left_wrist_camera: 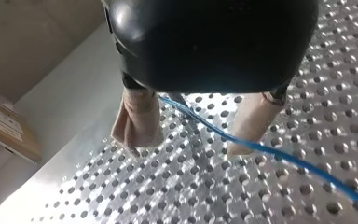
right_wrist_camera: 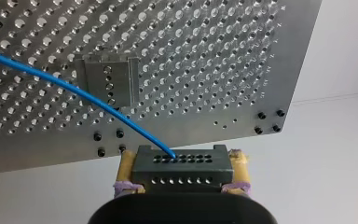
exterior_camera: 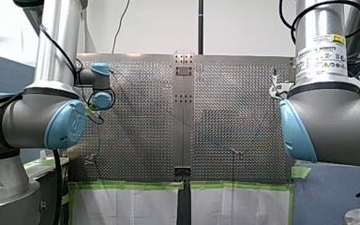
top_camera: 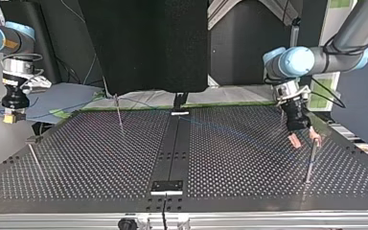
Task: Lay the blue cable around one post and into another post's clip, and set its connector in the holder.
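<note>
Blue cable (right_wrist_camera: 74, 89) looks thin and floppy, best led by its stiff connector (right_wrist_camera: 182, 179), clamped in the right pincer (right_wrist_camera: 182, 161); left pincer (left_wrist_camera: 193, 135) gapes open.

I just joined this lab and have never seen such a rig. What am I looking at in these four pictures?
Two robot arms work at a perforated metal table. One picture looks from behind the arms, one faces them across the table, two come from cameras on the wrists. The right hand grips a black connector; a blue cable runs from it over the table. The left hand is open, the cable passing between its fingers. Thin posts stand on the table.
</note>
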Available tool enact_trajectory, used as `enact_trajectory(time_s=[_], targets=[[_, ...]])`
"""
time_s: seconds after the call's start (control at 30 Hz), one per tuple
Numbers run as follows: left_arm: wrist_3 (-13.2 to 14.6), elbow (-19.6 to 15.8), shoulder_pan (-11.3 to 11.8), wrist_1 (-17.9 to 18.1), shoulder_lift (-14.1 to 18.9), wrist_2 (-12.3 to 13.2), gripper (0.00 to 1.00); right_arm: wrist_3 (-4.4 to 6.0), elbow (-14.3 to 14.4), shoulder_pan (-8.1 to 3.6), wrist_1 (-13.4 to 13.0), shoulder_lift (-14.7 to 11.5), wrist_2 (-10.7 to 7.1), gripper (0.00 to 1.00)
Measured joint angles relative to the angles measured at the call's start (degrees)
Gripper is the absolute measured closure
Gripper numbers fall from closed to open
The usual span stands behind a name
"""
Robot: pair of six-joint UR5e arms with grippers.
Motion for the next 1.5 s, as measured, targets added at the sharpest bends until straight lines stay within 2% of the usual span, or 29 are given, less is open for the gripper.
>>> enact_trajectory(time_s=[0.33, 0.57, 0.77, 0.93, 1.1, 1.17, 1.3, 1.5], targets=[[-0.9, 2.4, 1.2, -2.1, -0.3, -1.4, 0.00, -0.06, 0.0, 0.00, 0.2, 0.0, 0.01, 1.00], [-1.3, 4.2, 1.7, -3.6, -1.5, -1.0, 0.00, -0.06, 0.1, -0.03, 0.4, 0.0, 0.16, 1.00], [-2.8, 5.9, 1.9, -4.6, -2.6, 0.5, 0.00, 0.11, 0.3, -0.18, 0.6, 0.0, 0.30, 1.00], [-3.1, 6.2, 2.0, -4.7, -2.7, 1.1, 0.00, 0.76, 0.3, -0.48, 0.7, 0.0, 0.14, 1.00], [-3.1, 6.3, 2.0, -4.8, -2.7, 1.4, 0.00, 2.98, -1.3, -1.23, 1.9, 0.0, -1.77, 1.00], [-3.1, 6.3, 2.0, -4.9, -2.7, 1.4, 0.00, 3.30, -2.3, -1.46, 2.8, 0.1, -2.79, 1.00], [-3.1, 6.3, 2.0, -5.1, -2.7, 1.3, 0.00, 3.01, -4.7, -1.74, 5.3, 0.2, -5.25, 1.00], [-3.3, 6.3, 2.0, -5.3, -2.8, 1.3, 0.00, 2.27, -6.5, -1.69, 8.5, 1.6, -7.09, 1.00]])
